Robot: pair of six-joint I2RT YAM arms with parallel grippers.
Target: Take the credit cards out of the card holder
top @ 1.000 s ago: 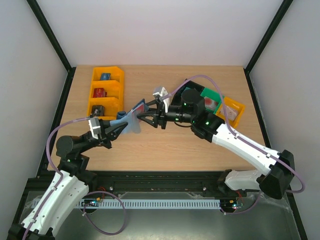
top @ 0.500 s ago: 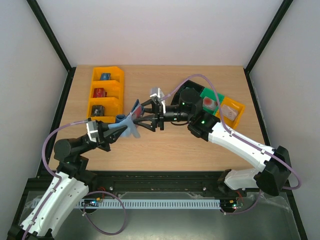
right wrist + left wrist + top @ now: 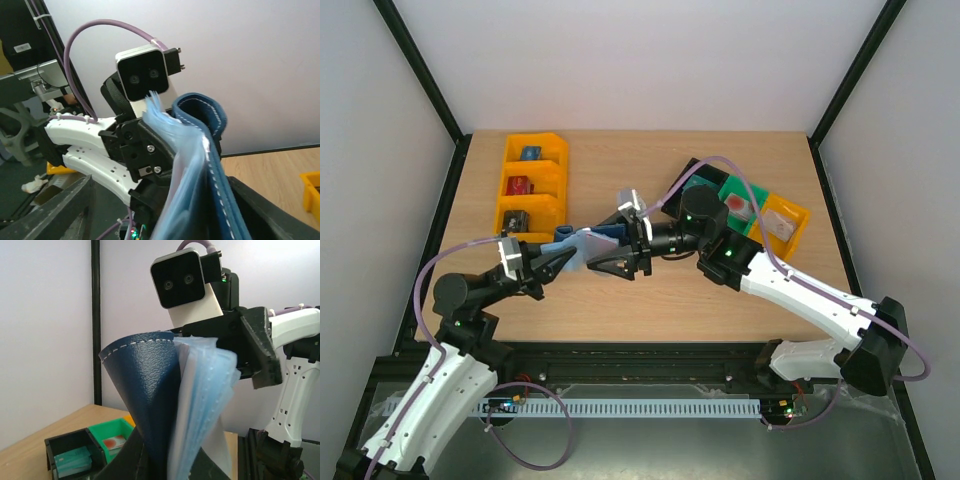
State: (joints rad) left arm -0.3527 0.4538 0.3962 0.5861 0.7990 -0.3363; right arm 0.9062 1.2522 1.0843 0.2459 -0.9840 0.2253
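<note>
Here, with the left claw [image 3: 567,260] clamped on the card holder [image 3: 590,240] and the right claw [image 3: 597,250] gaping around it, closing might pinch cover, not credit cards [image 3: 197,405].

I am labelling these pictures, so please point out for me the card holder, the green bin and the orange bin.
card holder [image 3: 145,385]: left wrist view, navy outer cover.
green bin [image 3: 738,187]: top external view, far rim.
orange bin [image 3: 550,167]: top external view, a divider wall.
</note>
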